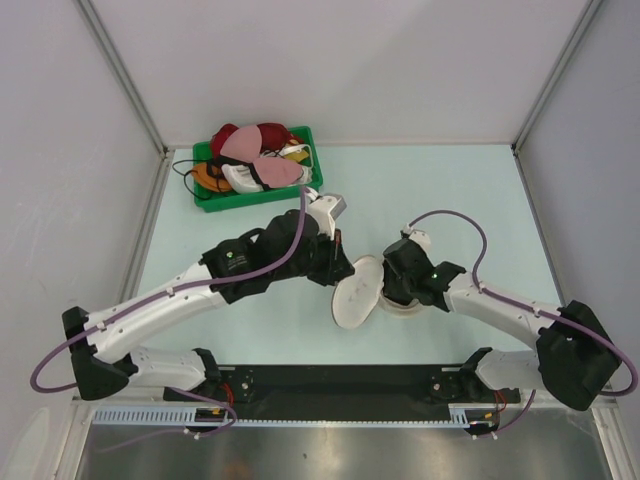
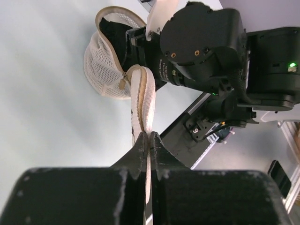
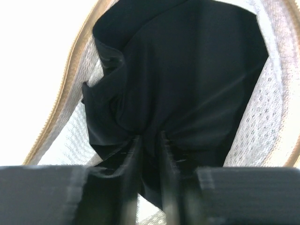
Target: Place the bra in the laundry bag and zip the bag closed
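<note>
Left claw is clamped shut on the lid rim of the round cream-white mesh laundry bag, centre of top view. Right claw, jaws narrow, is letting go of the black padded fabric bra, which sits inside the bag. Risk: fabric snags & drags back out w/ the claw; loose fabric across the zip = jam.

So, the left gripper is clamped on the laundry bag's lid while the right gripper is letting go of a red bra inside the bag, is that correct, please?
Not quite: the bra is black, not red, as the right wrist view shows. The rest holds: the left gripper is clamped on the lid of the laundry bag, and the right gripper is letting go of the bra inside the bag.
</note>
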Available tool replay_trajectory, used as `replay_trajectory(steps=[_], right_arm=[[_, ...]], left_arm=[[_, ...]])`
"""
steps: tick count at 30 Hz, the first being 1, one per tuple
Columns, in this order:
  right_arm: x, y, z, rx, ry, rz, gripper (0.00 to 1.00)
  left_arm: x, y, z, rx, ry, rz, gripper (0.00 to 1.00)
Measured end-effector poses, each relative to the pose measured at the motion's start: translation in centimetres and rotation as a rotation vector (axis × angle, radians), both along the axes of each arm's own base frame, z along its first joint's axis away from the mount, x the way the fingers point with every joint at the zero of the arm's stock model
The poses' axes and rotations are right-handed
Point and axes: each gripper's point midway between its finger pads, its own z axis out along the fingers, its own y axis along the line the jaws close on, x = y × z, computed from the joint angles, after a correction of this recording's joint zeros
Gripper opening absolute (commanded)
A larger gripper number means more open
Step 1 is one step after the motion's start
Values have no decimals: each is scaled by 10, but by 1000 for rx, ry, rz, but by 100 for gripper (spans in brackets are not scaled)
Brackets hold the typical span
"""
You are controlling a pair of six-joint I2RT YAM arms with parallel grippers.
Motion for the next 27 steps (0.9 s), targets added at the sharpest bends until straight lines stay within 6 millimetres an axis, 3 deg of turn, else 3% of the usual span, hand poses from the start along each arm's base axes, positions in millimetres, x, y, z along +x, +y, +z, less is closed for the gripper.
replay_trajectory(steps=[2,5,10,12,15,18,27], right_arm=[[-1,1,4,9,21,10,45],[0,3,13,19,28,25,53],[5,-3,51,79,-21,41,57],[11,-6,63,92,-48,35,49],[16,-10,73,96,-85,39,30],[19,-10,72,91,-109,51,26],[39,4,37,85,-134,85,36]], left_arm=[[2,-2,2,11,-10,-9,0],[4,-3,-4,41,-17,-20,0],[9,-1,-24,124,-16,-19,0],[9,0,-29,143,-11,-22,0],[9,0,-30,149,-16,-26,0],[9,0,-28,149,-21,-32,0],[8,-11,-10,112,-24,-63,0]])
